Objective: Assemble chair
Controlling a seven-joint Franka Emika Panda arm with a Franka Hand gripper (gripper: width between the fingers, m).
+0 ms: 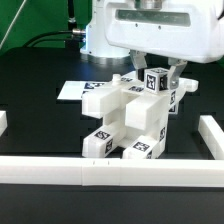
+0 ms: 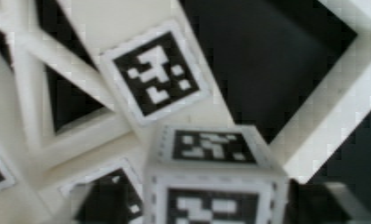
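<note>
Gripper (image 1: 156, 76) being held downward over the chair (image 1: 122, 125), jaws parted astride its topmost cube (image 1: 155, 83); white tagged parts being shown joined and lying down, mid-table.

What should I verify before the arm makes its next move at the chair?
1. The pincer stands at the small cube, one finger on each side: ok.
2. The pincer is opening around the small cube: ok.
3. The small cube is fully seated on the chair: cannot tell.
4. The chair lies down inside the border rails: ok.
5. The tag on the X-braced frame is sharp enough to see in the wrist view: ok.
</note>
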